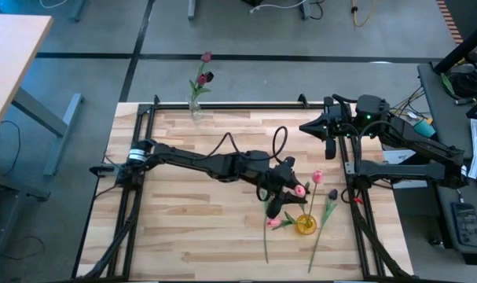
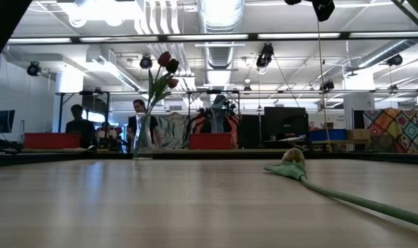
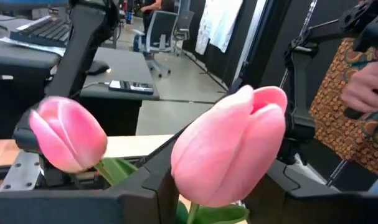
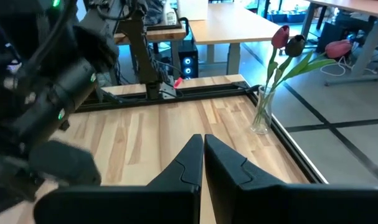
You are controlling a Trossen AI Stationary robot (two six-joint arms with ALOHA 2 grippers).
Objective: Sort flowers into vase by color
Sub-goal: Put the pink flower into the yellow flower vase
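While the left gripper (image 1: 295, 191) hangs over the near right part of the worktop (image 1: 183, 236), its jaws stand partly open around a pink tulip (image 3: 229, 149), just above the yellow vase (image 1: 305, 224). A second pink tulip (image 3: 69, 132) shows close beside it. Near the yellow vase, more flowers (image 1: 326, 211) lie flat on the worktop. The right gripper (image 4: 203, 157) waits at the far right edge, jaws pressed together. At the far edge, a clear vase (image 1: 196, 111) holds the dark tulips (image 1: 203, 77).
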